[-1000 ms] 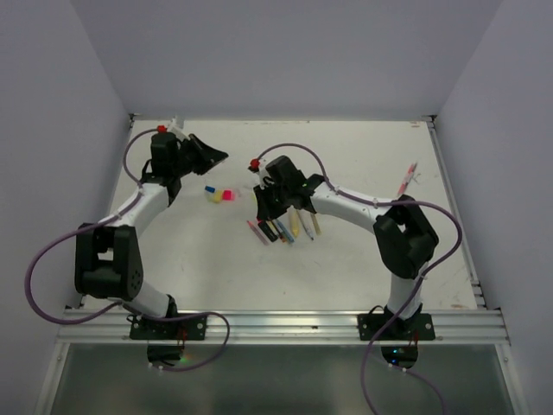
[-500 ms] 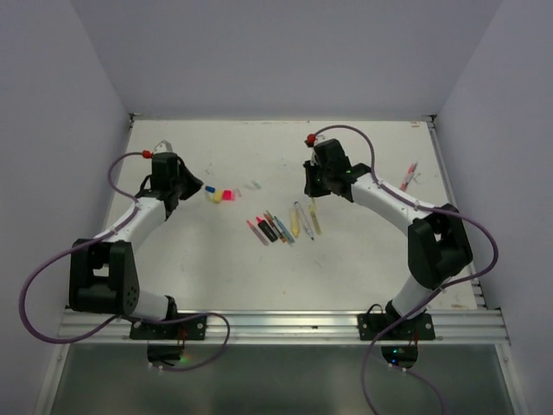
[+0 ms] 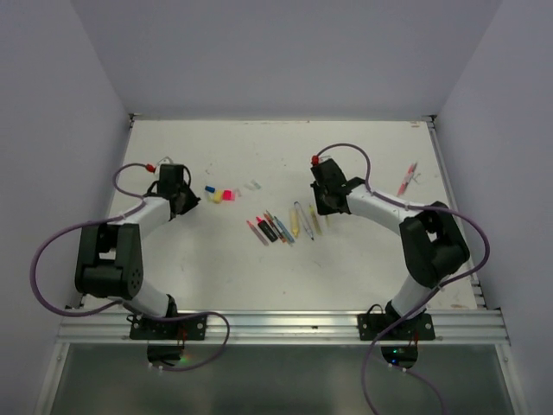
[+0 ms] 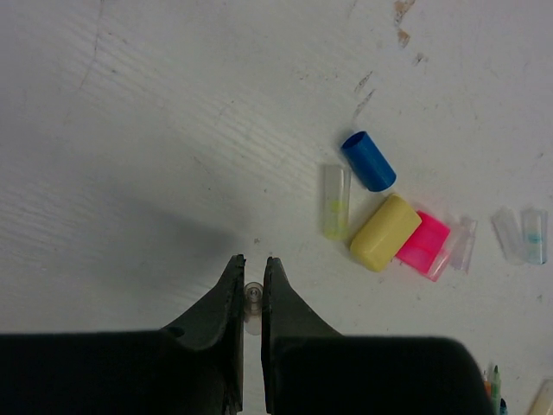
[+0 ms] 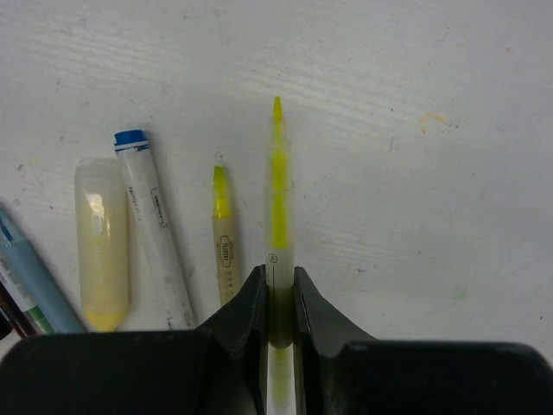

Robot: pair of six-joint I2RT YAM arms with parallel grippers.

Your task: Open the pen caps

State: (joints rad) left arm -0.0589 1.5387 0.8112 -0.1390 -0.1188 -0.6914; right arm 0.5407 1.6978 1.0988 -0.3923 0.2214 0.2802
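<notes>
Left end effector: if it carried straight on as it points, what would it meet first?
Likely only bare table; the blue cap and its neighbours lie off that line. Depth unclear.

yellow pen (image 5: 278,190) rear hidden inside right pincer (image 5: 277,277); blue pen (image 5: 26,277) cut off at left edge

Loose pen caps (image 4: 385,232) clustered: blue, yellow, pink, clear; pens (image 3: 275,230) lie side by side.

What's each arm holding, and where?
Left end effector pinches a tiny clear plastic cap by its sides. Right end effector grips a slim clear yellow-tipped pen by its barrel.
</notes>
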